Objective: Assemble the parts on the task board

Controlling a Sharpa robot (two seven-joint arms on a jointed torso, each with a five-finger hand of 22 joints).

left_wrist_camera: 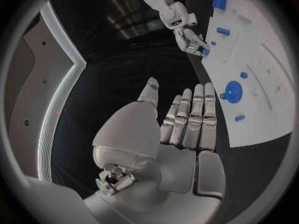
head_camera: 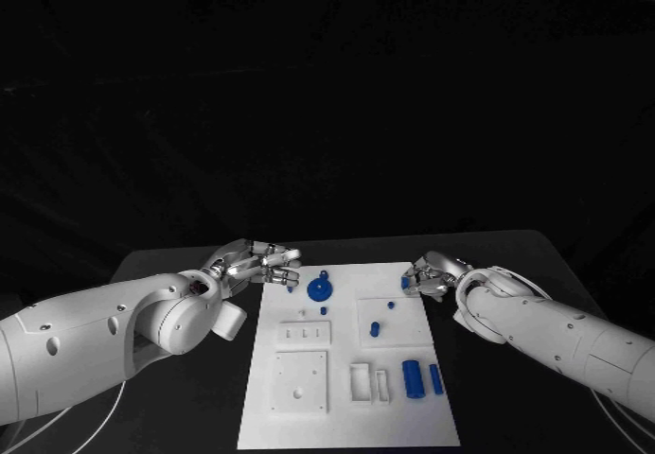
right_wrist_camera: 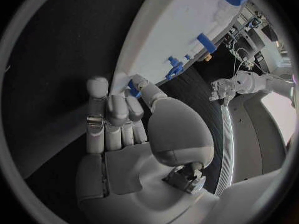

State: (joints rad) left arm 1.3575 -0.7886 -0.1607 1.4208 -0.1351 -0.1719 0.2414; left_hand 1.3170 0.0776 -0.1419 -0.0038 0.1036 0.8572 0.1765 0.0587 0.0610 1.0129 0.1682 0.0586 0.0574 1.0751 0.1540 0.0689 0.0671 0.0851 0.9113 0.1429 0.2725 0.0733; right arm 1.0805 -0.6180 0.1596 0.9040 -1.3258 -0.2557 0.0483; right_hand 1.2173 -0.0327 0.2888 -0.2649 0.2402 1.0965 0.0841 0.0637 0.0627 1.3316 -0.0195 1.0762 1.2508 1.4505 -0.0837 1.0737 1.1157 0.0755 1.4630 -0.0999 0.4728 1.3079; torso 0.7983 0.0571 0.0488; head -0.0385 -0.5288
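Black cloth hung behind the dark desk (head_camera: 178,260), and the flat white task board (head_camera: 348,416) lay at centre frame. At the board's upper right edge the right robot hand (head_camera: 427,277) was pinching a small blue part (head_camera: 408,280) between thumb and fingers; in the right wrist view that blue piece (right_wrist_camera: 132,89) sat at the fingertips (right_wrist_camera: 118,102), right against the board's rim. The left robot hand (head_camera: 256,264) hovered at the board's upper left corner, fingers straight and close together, holding nothing. A round blue disc-shaped part (head_camera: 321,288) lay near it, and a blue cylinder (head_camera: 411,376) lay lower right. To do this step well, the right robot hand likely needed to keep the pinch firm, line the part squarely over its seat, and lower slowly, with the left robot hand kept off the board.
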